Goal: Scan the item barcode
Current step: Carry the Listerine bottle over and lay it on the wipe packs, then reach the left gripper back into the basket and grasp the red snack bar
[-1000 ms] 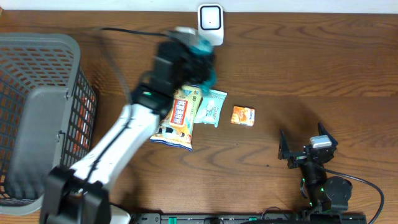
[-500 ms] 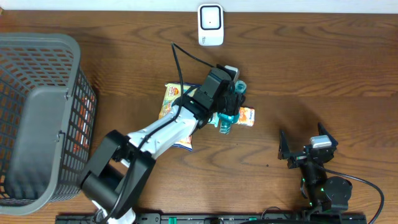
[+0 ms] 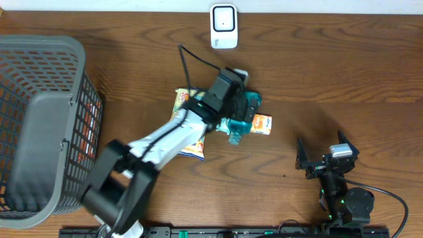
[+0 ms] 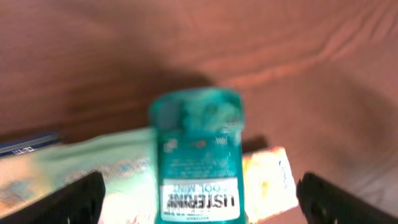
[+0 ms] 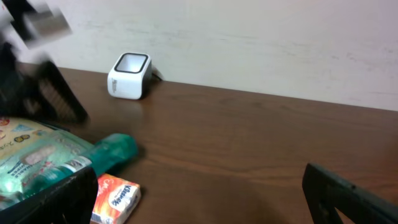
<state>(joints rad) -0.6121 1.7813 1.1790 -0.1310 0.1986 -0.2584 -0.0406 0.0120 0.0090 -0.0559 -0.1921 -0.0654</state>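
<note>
Over at the middle of the wooden table (image 3: 344,73), the left gripper (image 4: 208,200) hung right above the teal mouthwash bottle (image 4: 198,155), and its jaws were spread wide: one black finger sat at each lower corner of the wrist view, with clear gaps to the bottle on both sides, so nothing was gripped. The bottle lay flat, partly on a pale green packet (image 4: 112,165) and just beside a small orange packet (image 3: 260,123), its white label reading upside down from the wrist camera (the picture was blurred, and I could not make out a barcode on it). A yellow snack bag (image 3: 185,99) poked out from under the left arm on the side towards the grey mesh basket (image 3: 89,125), which stood at the far left edge of the table. Up at the back edge sat the white scanner (image 3: 224,26), well apart from the bottle, with bare wood between them. Down at the near right, the right gripper (image 3: 324,162) rested well away from the pile, jaws fully apart and holding nothing, its camera looking across at the bottle, the orange packet and the scanner.
</note>
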